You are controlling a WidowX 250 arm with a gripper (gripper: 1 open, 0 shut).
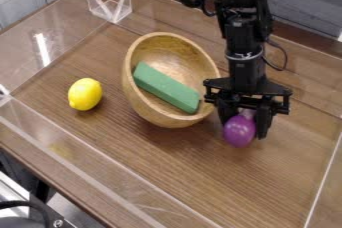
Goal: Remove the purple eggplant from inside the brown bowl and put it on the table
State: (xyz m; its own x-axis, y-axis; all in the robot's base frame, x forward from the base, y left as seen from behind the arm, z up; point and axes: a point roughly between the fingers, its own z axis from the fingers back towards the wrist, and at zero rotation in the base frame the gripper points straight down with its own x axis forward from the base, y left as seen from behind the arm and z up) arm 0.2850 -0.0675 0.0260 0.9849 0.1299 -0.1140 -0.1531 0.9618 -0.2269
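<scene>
Centrally, right of the middle of the frame: one black robot gripper [243,115], pointing down, its jaws closed around one purple eggplant [239,132]; the upper part of the eggplant is covered by the fingers, its stem end hard to make out, and contact with the table unclear. The arm above is cut off by the top edge. Item, left of the gripper: one brown wooden bowl [178,47], its right rim close to the gripper, whether touching cannot be told. Within it, one green rectangular block [166,88], lying slanted. Item, left of the frame: one yellow lemon [86,94], on the wood-grain table [174,177]. Item, upper left: one clear acrylic piece [112,4], its outline faint. Lower left corner: dark parts and cables [30,210], cut off, unidentifiable.
</scene>
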